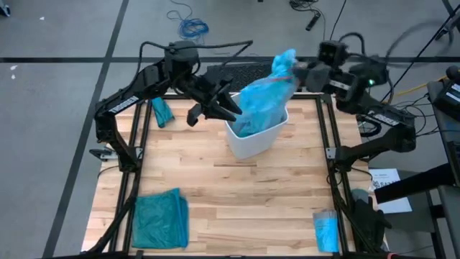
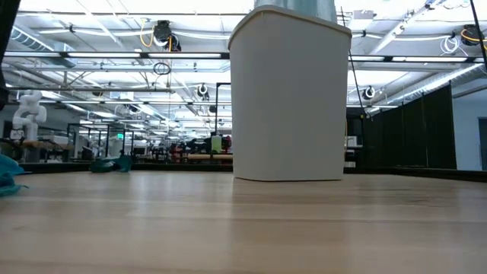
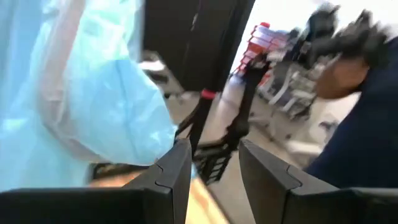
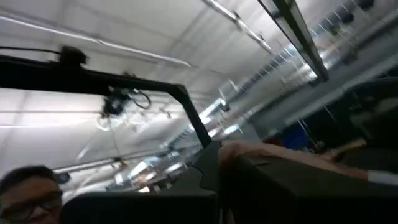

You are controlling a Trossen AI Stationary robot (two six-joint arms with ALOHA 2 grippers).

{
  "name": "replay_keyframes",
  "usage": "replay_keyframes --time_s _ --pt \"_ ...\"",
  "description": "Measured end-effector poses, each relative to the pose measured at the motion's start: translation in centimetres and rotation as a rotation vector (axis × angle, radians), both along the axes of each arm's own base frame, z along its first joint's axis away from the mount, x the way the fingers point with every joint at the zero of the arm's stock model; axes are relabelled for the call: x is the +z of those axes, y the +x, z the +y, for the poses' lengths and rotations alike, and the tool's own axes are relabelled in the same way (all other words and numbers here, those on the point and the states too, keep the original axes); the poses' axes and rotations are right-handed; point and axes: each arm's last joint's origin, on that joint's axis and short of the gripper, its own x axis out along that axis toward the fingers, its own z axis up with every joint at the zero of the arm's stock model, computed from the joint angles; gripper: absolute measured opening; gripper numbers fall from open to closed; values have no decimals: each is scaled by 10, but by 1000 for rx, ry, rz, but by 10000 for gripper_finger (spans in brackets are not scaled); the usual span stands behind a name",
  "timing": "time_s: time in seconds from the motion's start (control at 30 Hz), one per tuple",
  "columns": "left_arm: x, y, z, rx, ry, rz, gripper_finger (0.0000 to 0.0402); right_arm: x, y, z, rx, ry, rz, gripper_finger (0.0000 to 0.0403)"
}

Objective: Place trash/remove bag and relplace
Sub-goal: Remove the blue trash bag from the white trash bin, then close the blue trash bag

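A white bin (image 1: pixel 255 137) stands upright on the wooden table (image 1: pixel 237 208), right of centre toward the far edge; it also fills the low view as the bin (image 2: pixel 289 99). The pale blue bag (image 1: pixel 262 101) rises out of it, drawn up to a peak at the far right. My right gripper (image 1: pixel 297 72) is shut at that peak, high above the bin. My left gripper (image 1: pixel 231 108) is open beside the bag's left side (image 3: pixel 93 106), with nothing between its fingers (image 3: pixel 177 171). The trash is out of view. My right gripper holds the bag by its bunched top end (image 1: pixel 286 63), coming from the table's right side. The bag hangs stretched from there down into the bin, where its lower part stays. The gripper body hides how the fingers meet it. My left gripper: I cannot tell whether it touches the bag.
A darker teal-green bag (image 1: pixel 162 219) lies at the near left corner. A small folded blue packet (image 1: pixel 162 111) sits at the far left, and a blue item (image 1: pixel 327 230) at the near right edge. A person (image 3: pixel 354 124) stands by the table.
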Motion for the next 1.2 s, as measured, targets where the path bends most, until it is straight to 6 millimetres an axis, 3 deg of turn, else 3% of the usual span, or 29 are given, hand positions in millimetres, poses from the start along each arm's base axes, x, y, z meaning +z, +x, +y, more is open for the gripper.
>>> replay_keyframes --time_s 0.07,0.17,0.3,0.43,0.67,1.0,1.2 --pt "-6 0 1 43 28 45 132 22 -9 -4 -18 -61 -36 0" --pt "-15 2 2 91 58 105 132 61 -41 3 -68 -183 -168 0" --pt "-23 5 5 145 111 142 132 73 -51 5 -115 -210 -62 0" --pt "-34 11 10 258 196 192 132 83 -49 3 -139 -235 -114 0" --pt "-61 27 19 350 282 277 132 112 -97 15 -223 -308 -259 0" --pt "-95 44 24 342 274 387 132 121 -123 17 -339 -324 -228 0" --pt "-102 45 25 350 299 416 132 116 -117 10 -363 -304 -140 0"
